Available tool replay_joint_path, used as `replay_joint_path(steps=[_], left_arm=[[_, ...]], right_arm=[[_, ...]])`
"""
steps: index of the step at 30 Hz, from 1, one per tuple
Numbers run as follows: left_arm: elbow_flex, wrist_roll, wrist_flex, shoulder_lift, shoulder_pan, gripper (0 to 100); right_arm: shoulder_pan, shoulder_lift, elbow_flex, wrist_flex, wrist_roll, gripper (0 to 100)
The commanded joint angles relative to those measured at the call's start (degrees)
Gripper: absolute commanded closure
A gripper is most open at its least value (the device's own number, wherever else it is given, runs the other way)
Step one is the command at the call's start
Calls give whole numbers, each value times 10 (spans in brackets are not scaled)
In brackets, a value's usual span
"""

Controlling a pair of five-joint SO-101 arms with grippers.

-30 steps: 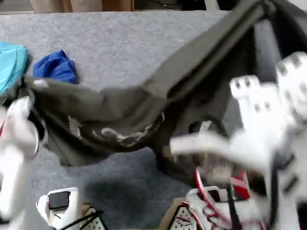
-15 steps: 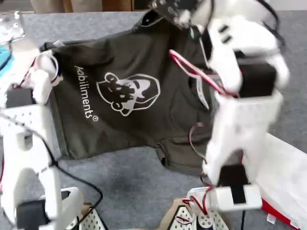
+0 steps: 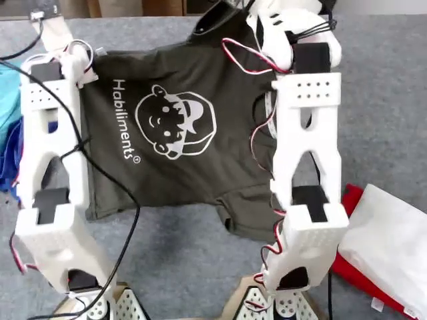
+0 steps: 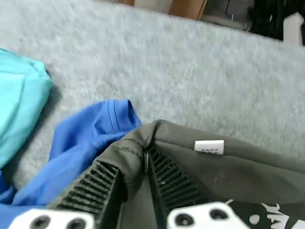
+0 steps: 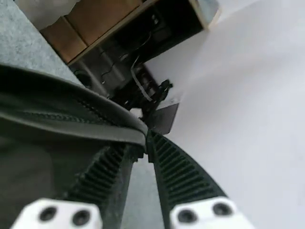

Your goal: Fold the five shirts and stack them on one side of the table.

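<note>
High view has both arms stretched long from their near bases to the far edge of the bench [image 3: 373, 80], with the olive shirt [image 3: 200, 173] spread print up between them. On its far edge the left fingers [image 4: 148, 156] are pinched tight, and the right fingers [image 5: 148, 143] likewise at the rim. Beyond the left fingers lies bare bench, with a blue shirt [image 4: 81, 143] just beside them and a teal shirt [image 4: 19, 105] past that.

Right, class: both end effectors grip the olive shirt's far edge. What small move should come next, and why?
Probably lower that edge onto the grey table and release. The olive shirt lies spread, print up, with the left end effector and right end effector shut on its far edge; one near corner looks bunched and needs smoothing.
</note>
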Motion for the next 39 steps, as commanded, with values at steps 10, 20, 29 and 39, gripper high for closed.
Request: replay_joint_path(steps=[10,20,29,39], left_arm=[[-245,-45,254,70,15,981],[-293,-56,455,53,35,981],[120,-56,360,-199,65,981],[445,-55,139,-337,40,981]], right_arm=[[15,-28,-72,210,-29,995],[28,-73,-74,389,-30,995],[28,-107,-50,493,-91,995],[29,-175,94,487,-122,994]])
